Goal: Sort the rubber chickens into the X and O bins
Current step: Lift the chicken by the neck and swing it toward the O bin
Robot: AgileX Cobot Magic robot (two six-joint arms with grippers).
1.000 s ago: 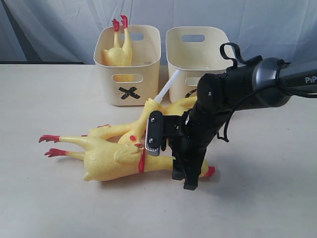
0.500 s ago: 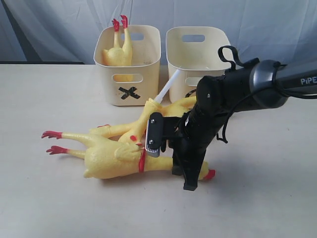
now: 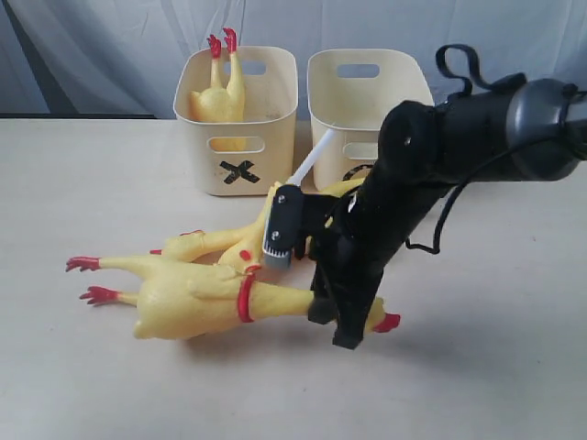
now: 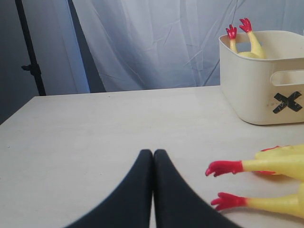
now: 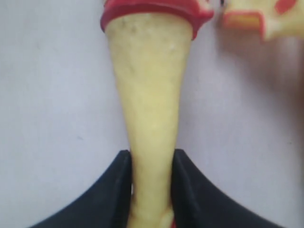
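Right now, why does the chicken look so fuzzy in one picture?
Right wrist view: the held chicken's neck sits too close to the lens, so it blurs. Exterior view: the same chicken looks sharp, with a soft shadow beneath.

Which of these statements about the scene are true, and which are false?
1. The right gripper is shut on the neck of a rubber chicken. True.
2. The X bin is empty. False: a chicken lies in it, red feet up.
3. The left gripper is open. False: it is shut, its jaws together, holding nothing.
4. A second chicken lies on the table, between the gripped one and the bins. True.
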